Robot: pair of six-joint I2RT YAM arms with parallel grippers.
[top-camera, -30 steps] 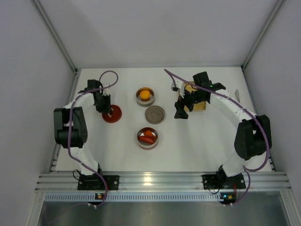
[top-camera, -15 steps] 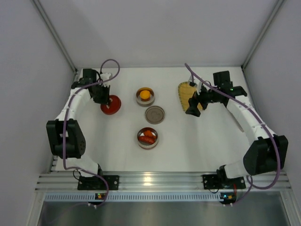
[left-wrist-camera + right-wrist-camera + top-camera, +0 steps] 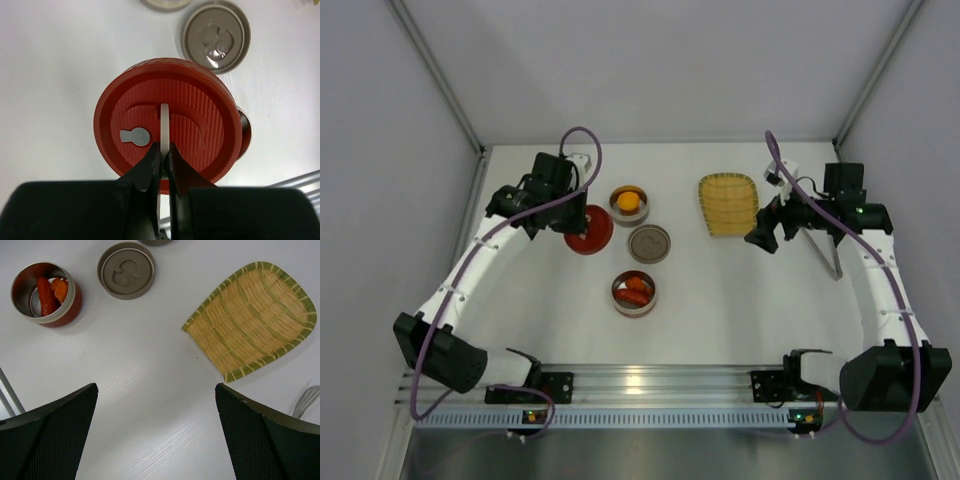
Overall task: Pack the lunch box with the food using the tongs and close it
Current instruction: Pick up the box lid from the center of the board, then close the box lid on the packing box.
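Left hand [image 3: 161, 150] pinching shut on the white tab [image 3: 164, 117] of the red lid [image 3: 200, 110], right hand [image 3: 761, 236] hanging wide open over the desk [image 3: 720, 300] between the woven tray [image 3: 728, 203] and the tongs [image 3: 830, 258], red sausage pieces [image 3: 634, 292] lying in the near tin [image 3: 616, 296], orange piece [image 3: 629, 200] sitting in the far tin [image 3: 613, 206].

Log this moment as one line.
left hand: shut on red lid | right hand: open, empty | tongs: on table, untouched | sausages: in tin

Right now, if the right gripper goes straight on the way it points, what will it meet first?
The right gripper would probably meet the bare white table, between the woven tray and the sausage tin. Depth is unclear.
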